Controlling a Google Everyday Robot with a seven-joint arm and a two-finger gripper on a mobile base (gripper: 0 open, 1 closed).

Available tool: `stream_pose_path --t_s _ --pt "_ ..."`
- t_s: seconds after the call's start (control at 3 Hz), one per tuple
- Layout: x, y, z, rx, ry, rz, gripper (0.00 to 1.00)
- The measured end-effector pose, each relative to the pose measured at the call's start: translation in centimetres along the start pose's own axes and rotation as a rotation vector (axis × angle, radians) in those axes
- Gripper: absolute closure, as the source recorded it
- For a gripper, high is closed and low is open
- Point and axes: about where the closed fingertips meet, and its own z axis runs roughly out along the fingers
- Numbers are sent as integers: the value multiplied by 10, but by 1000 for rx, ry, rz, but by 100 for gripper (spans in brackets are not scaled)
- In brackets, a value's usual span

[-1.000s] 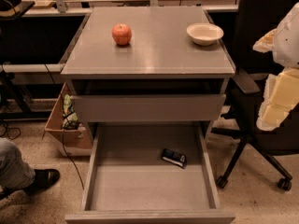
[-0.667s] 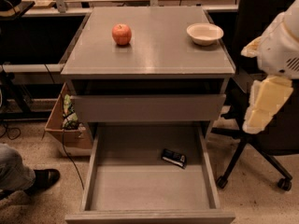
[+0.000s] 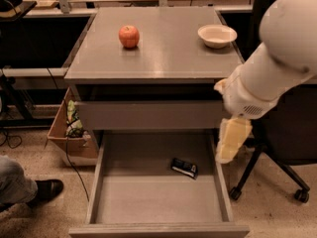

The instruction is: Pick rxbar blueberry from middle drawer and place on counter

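The rxbar blueberry (image 3: pixel 184 167), a small dark wrapped bar, lies flat on the bottom of the open middle drawer (image 3: pixel 148 202), toward its back right. The grey counter (image 3: pixel 163 48) above carries a red apple (image 3: pixel 129 35) and a white bowl (image 3: pixel 217 35). My white arm comes in from the upper right. My gripper (image 3: pixel 230 144), cream coloured, hangs down over the drawer's right side wall, above and to the right of the bar, apart from it.
A shallower grey drawer (image 3: pixel 148 114) sits shut above the open one. A black office chair (image 3: pixel 282 148) stands at the right. A cardboard box (image 3: pixel 69 128) sits on the floor at the left, and a person's shoe (image 3: pixel 44 188) further left.
My arm has swung in from the right edge toward the cabinet, and the gripper has moved left and down to the drawer's right side. The bar, apple and bowl have not moved.
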Motion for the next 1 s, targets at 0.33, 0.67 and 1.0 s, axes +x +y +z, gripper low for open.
stream_pose_path --t_s 0.33,0.67,1.0 --pt "1 1 85 -55 -57 -10 0" --pt "1 1 85 -55 -57 -10 0" --pt "2 0 97 -65 -61 14 0"
